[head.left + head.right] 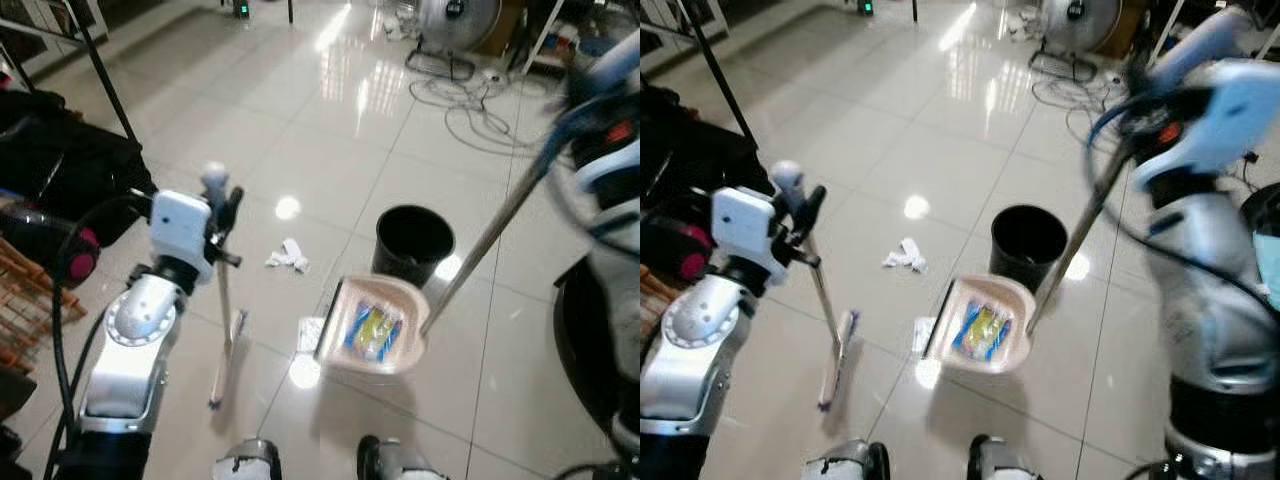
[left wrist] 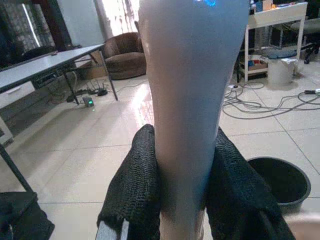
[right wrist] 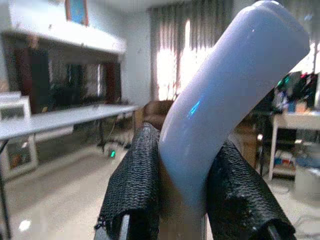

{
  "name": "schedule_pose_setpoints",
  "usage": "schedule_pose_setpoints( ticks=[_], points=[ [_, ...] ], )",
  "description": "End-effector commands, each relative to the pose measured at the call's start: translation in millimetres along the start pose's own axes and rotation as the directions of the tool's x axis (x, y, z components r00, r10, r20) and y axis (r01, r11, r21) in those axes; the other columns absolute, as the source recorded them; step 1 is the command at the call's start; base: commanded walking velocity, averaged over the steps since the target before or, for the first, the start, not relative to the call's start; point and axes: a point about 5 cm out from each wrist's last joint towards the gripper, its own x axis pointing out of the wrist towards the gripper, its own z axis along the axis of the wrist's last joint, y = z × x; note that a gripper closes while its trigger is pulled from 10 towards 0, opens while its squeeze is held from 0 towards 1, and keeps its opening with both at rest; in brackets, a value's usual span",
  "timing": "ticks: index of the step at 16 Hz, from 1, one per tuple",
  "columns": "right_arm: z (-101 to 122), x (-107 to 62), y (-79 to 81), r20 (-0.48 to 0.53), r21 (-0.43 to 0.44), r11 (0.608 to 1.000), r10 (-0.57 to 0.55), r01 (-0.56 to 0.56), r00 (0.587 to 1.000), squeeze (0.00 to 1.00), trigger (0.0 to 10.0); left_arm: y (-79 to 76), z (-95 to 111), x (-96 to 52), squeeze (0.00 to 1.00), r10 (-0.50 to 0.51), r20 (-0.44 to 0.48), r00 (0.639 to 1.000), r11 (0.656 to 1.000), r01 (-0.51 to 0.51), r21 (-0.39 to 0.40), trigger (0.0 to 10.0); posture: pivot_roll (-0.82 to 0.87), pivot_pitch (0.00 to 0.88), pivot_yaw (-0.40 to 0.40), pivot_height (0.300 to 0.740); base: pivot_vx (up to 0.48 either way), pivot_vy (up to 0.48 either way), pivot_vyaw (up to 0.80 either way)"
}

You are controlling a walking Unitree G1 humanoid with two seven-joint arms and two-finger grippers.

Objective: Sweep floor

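Observation:
My left gripper (image 1: 222,208) is shut on the pale handle of a broom (image 1: 222,300). The broom's head (image 1: 837,360) hangs just above the tiles in front of my feet. My right gripper (image 3: 182,165) is shut on the long handle (image 1: 490,235) of a pink dustpan (image 1: 375,330). The pan hangs tilted just in front of a black bin (image 1: 413,240) and holds a yellow and blue wrapper (image 1: 981,330). A crumpled white paper (image 1: 288,256) lies on the floor between broom and bin. A flat white scrap (image 1: 310,335) lies at the pan's left edge.
A black bag (image 1: 70,165) and a wooden rack (image 1: 25,300) crowd the left side beside a slanted black frame leg (image 1: 105,75). A fan (image 1: 455,20) and loose cables (image 1: 470,100) lie at the far right. Glossy open tiles stretch ahead.

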Motion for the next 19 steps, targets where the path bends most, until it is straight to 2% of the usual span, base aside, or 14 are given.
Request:
schedule_pose_setpoints(
  ticks=[1, 4, 8, 13, 19],
  points=[
    [21.3, 1.2, -1.7, 0.069, 0.003, 1.000, -0.002, 0.002, 0.998, 0.00, 10.0, -4.2, 7.5, -0.1, 0.00, -0.005, 0.024, 1.000, 1.000, 0.005, 0.011, 10.0, 0.01, 0.087, -0.012, 0.740, 0.364, 0.000, 0.00],
    [29.8, 4.0, -2.5, 0.072, 0.024, 1.000, -0.017, 0.015, 0.997, 0.00, 10.0, -7.1, 8.4, -0.5, 0.00, -0.001, 0.019, 1.000, 1.000, 0.001, 0.005, 10.0, 0.01, 0.084, -0.021, 0.740, 0.368, 0.000, -0.50],
    [37.7, 6.2, -14.4, 0.091, 0.043, 0.996, -0.079, 0.075, 0.993, 0.00, 10.0, -9.0, 9.0, -1.3, 0.00, -0.006, 0.013, 1.000, 1.000, 0.005, 0.026, 10.0, 0.01, 0.075, -0.023, 0.740, 0.369, 0.000, 0.00],
    [46.3, 5.4, -25.9, 0.115, 0.056, 0.992, -0.116, 0.110, 0.987, 0.00, 10.0, -2.2, 9.3, 1.0, 0.00, 0.013, 0.014, 1.000, 0.999, -0.014, 0.032, 10.0, 0.01, 0.057, -0.021, 0.740, 0.369, 0.000, 0.00],
    [47.5, 5.7, -27.6, 0.113, 0.060, 0.992, -0.116, 0.109, 0.987, 0.00, 10.0, -0.4, 9.6, 2.5, 0.00, 0.021, 0.018, 1.000, 0.999, -0.022, 0.034, 10.0, 0.00, 0.046, -0.021, 0.740, 0.368, 0.000, -0.28]
  ],
)
